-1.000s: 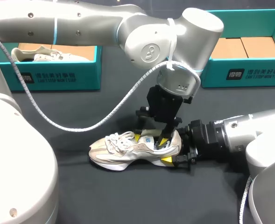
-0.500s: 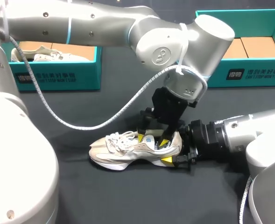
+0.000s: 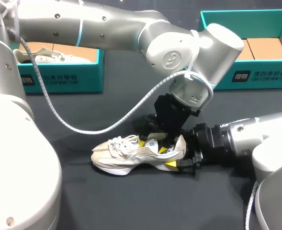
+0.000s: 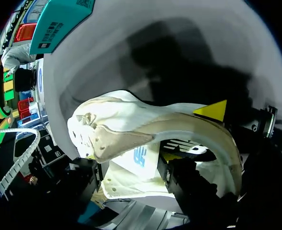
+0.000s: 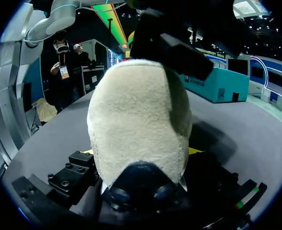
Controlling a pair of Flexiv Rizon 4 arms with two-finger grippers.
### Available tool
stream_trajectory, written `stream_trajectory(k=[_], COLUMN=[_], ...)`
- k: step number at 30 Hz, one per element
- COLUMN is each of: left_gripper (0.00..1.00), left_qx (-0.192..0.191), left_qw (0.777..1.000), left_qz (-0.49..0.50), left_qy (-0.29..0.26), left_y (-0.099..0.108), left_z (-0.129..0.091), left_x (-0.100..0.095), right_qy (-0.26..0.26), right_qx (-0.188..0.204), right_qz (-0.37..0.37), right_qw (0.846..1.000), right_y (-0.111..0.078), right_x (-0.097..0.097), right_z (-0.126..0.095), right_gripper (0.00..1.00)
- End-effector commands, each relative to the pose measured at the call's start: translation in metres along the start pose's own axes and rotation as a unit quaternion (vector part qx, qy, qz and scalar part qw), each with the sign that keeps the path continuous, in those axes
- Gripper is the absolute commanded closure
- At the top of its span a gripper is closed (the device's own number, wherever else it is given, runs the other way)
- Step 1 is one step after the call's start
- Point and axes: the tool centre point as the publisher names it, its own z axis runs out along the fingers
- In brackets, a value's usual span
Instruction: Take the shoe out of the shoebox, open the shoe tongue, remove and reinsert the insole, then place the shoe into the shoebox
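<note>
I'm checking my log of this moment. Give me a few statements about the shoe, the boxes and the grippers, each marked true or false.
1. The shoe lies on the table, outside both shoeboxes. True.
2. The right gripper grips the shoe at its toe. False: its fingers clasp the heel.
3. The left shoebox is empty. False: another shoe lies in it.
4. The left gripper is down at the shoe's opening. True.
</note>
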Motion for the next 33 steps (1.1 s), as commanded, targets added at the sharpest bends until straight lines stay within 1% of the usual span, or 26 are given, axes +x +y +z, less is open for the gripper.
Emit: stream_trajectory(k=[1, 6, 9, 12, 16, 24, 33], left_gripper=[0.37, 0.38, 0.45, 0.48, 0.49, 0.50, 0.52], left_qx=[0.001, 0.000, 0.000, 0.000, 0.002, 0.003, -0.018], left_qw=[0.999, 0.999, 0.998, 0.998, 0.998, 0.999, 0.999], left_qz=[-0.051, -0.053, -0.055, -0.057, -0.057, -0.047, -0.024], left_qy=[0.004, -0.003, -0.007, -0.006, -0.004, -0.012, -0.030], left_y=[0.005, 0.005, 0.004, 0.004, 0.005, 0.001, -0.007], left_z=[0.003, 0.004, 0.003, 0.002, -0.001, -0.010, -0.010], left_x=[-0.005, -0.013, -0.017, -0.020, -0.022, -0.018, -0.006], right_qy=[0.000, 0.000, 0.000, 0.000, 0.000, 0.000, 0.000], right_qx=[0.003, 0.003, 0.003, 0.003, 0.003, 0.003, 0.003], right_qz=[0.000, 0.000, 0.000, 0.000, 0.000, 0.000, 0.000], right_qw=[1.000, 1.000, 1.000, 1.000, 1.000, 1.000, 1.000], right_y=[0.001, 0.001, 0.001, 0.001, 0.001, 0.001, 0.001], right_x=[0.002, 0.002, 0.002, 0.002, 0.002, 0.002, 0.002], right_z=[0.001, 0.001, 0.001, 0.001, 0.001, 0.001, 0.001], right_gripper=[1.00, 1.00, 1.00, 1.00, 1.00, 1.00, 1.00])
